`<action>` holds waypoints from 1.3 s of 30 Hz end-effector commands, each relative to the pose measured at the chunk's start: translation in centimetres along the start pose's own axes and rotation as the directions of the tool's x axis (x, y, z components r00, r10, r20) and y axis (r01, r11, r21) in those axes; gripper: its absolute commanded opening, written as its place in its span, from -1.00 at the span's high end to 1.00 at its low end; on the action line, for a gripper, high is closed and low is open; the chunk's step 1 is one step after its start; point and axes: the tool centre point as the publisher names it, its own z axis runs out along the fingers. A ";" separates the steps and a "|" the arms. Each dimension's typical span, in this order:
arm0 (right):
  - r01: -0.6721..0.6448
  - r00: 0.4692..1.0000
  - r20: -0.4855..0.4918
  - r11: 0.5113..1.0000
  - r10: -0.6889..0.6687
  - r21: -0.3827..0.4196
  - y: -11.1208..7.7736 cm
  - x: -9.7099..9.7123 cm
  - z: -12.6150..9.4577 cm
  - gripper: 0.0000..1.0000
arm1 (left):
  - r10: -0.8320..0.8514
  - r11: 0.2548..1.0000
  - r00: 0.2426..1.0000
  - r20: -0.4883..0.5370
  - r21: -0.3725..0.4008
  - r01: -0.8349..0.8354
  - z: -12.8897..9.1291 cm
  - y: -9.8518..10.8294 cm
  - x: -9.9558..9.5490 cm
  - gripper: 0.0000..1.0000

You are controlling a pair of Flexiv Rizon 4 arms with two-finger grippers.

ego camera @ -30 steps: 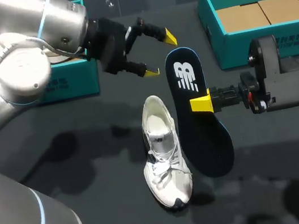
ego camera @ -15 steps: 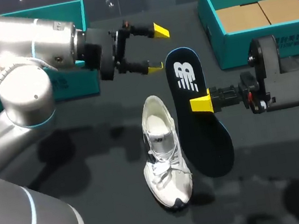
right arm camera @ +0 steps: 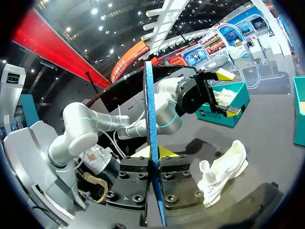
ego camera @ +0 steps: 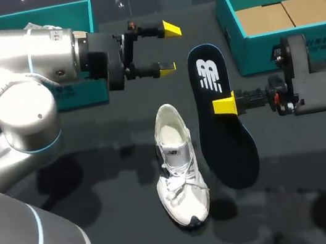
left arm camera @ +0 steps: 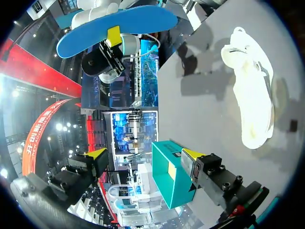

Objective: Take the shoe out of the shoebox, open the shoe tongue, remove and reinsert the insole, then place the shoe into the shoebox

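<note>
head view: right fingers (ego camera: 224, 104) tight on insole (ego camera: 230, 148) just beside shoe (ego camera: 179, 169), left fingers (ego camera: 171, 28) apart near shoebox (ego camera: 86, 92) edge

right gripper (right arm camera: 155, 153): jaws clamped on insole (right arm camera: 150, 109), which stands upright, edge-on | shoe (right arm camera: 224, 172): white, lying on bench (right arm camera: 267, 138) beside gripper, apart from insole | left gripper (right arm camera: 228, 92): jaws apart, empty, above bench, before teal box (right arm camera: 228, 113) near far edge

Even overhead light, soft shadows on the dark table (ego camera: 137, 226), lamp glare in both wrist views
</note>
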 end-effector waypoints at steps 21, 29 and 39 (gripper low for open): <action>-0.190 0.982 -0.017 0.981 0.190 0.038 4.1 -11.4 1.1 1.00 | -0.019 1.000 0.999 0.037 0.006 0.018 -1.9 -0.3 -0.5 -1.00; -0.445 0.895 -0.007 0.895 0.445 0.022 7.5 -17.4 1.6 1.00 | -0.019 1.000 0.999 0.037 0.006 0.018 -1.9 -0.3 -0.5 -1.00; -0.453 0.891 0.006 0.891 0.453 0.025 7.9 -17.8 1.9 1.00 | -0.019 1.000 0.999 0.037 0.006 0.018 -1.9 -0.3 -0.5 -1.00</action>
